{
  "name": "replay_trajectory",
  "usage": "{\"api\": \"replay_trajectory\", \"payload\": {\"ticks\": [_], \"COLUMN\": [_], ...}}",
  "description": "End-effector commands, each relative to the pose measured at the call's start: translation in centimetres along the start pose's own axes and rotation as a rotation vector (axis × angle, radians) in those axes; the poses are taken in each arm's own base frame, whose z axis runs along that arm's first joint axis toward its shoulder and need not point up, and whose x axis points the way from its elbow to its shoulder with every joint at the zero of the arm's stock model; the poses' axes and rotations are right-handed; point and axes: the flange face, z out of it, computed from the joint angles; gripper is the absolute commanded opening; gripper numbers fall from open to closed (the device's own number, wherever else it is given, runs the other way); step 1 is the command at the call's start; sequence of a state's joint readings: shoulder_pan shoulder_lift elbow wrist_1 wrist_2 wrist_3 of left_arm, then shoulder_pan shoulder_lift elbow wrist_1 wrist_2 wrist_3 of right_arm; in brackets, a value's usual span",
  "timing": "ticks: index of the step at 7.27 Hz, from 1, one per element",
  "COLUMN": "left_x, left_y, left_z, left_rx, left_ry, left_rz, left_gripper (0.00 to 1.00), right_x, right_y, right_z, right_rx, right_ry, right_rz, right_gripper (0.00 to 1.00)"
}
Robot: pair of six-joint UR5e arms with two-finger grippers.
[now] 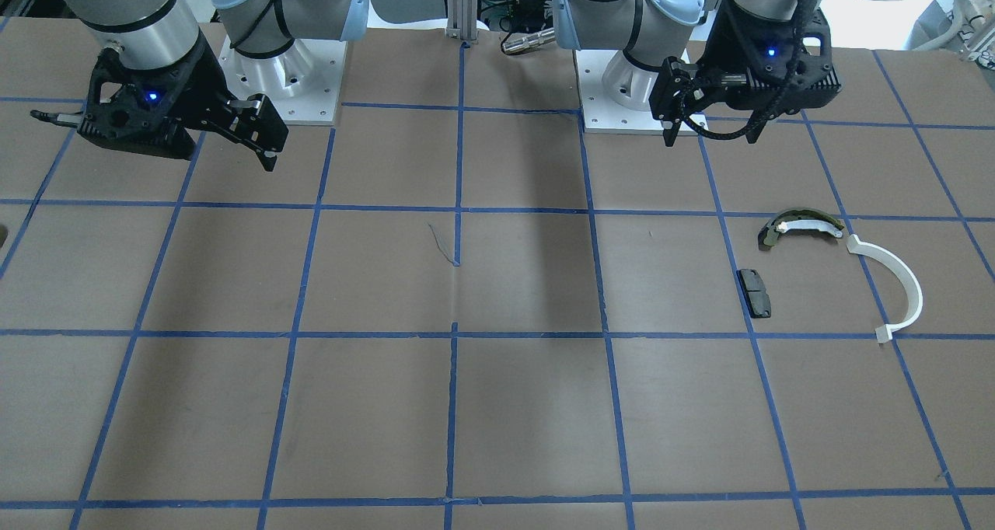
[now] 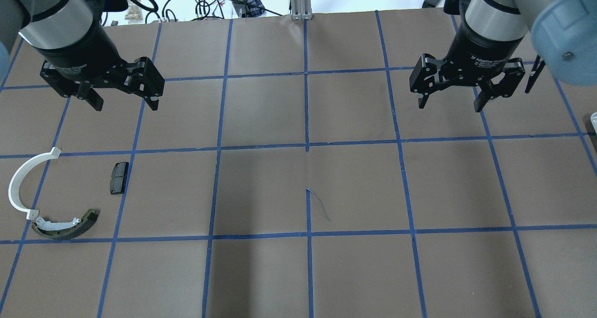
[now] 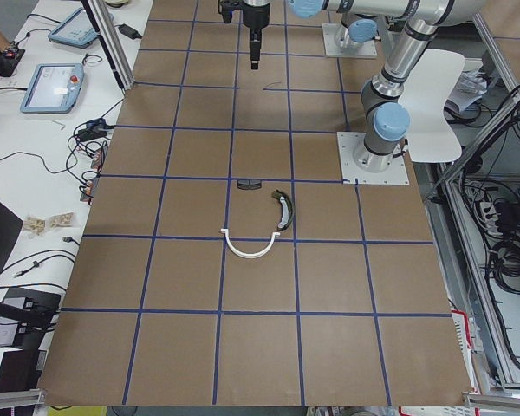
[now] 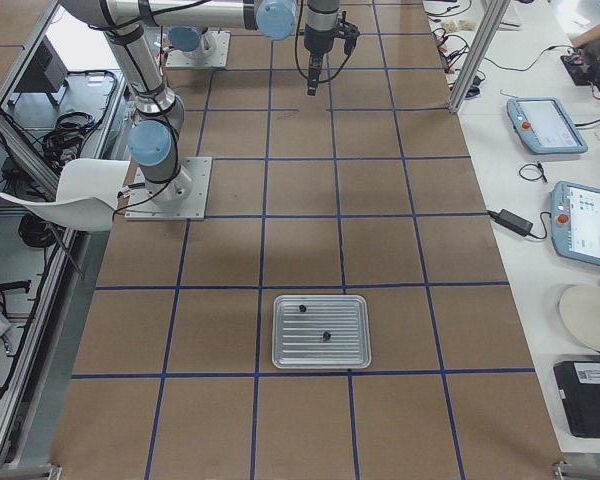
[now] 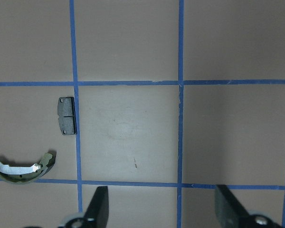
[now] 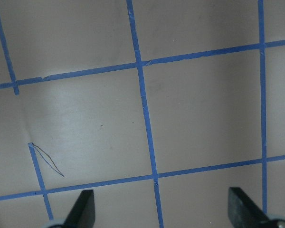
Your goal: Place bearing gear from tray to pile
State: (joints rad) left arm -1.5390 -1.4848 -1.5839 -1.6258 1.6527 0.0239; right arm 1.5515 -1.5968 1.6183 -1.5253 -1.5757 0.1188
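Observation:
The pile lies at the table's left: a thin white half-ring (image 2: 17, 180), an olive-green curved shoe (image 2: 65, 225) and a flat black pad (image 2: 118, 177). The pad (image 5: 66, 115) and the shoe (image 5: 22, 168) also show in the left wrist view. A metal tray (image 4: 285, 345) shows in the exterior right view with two small dark parts on it (image 4: 326, 336); which is the bearing gear I cannot tell. My left gripper (image 2: 125, 106) is open and empty, above the table beyond the pile. My right gripper (image 2: 449, 106) is open and empty over bare table, far from the tray.
The table is brown with a blue tape grid. The arm bases (image 1: 284, 71) stand at the robot's edge. A short scratch mark (image 2: 322, 206) is at the table's middle. Tablets and cables lie on a side bench (image 4: 550, 120).

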Motion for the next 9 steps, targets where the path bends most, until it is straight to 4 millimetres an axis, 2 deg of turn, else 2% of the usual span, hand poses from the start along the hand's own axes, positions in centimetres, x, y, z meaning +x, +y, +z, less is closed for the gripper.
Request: {"api": "replay_trajectory", "payload": {"ticks": [1, 4, 5, 6, 7, 9], "left_x": [0.0, 0.0, 0.0, 0.0, -0.1, 0.0], "left_y": [0.0, 0.1, 0.0, 0.0, -0.1, -0.1], "left_z": [0.0, -0.3, -0.2, -0.2, -0.3, -0.4], "left_rx": [-0.002, 0.005, 0.008, 0.01, 0.013, 0.02], "left_ry": [0.004, 0.005, 0.003, 0.0, -0.001, 0.0], "left_rz": [0.0, -0.002, -0.002, -0.002, -0.001, -0.001], "left_gripper": [1.0, 1.0, 1.0, 1.0, 1.0, 0.98], "right_x": [0.1, 0.0, 0.9, 3.9, 8.0, 17.0], "right_y": [0.1, -0.1, -0.4, -1.4, -2.5, -3.9], "right_z": [0.2, 0.1, 0.2, 0.2, 0.2, 0.4], "right_rx": [-0.011, -0.002, -0.007, -0.014, -0.015, -0.012], "right_ry": [0.004, 0.003, 0.001, -0.005, -0.019, -0.028], "right_rz": [0.003, 0.003, 0.023, 0.082, 0.125, 0.056], "right_gripper": [1.0, 1.0, 1.0, 1.0, 1.0, 1.0]}}
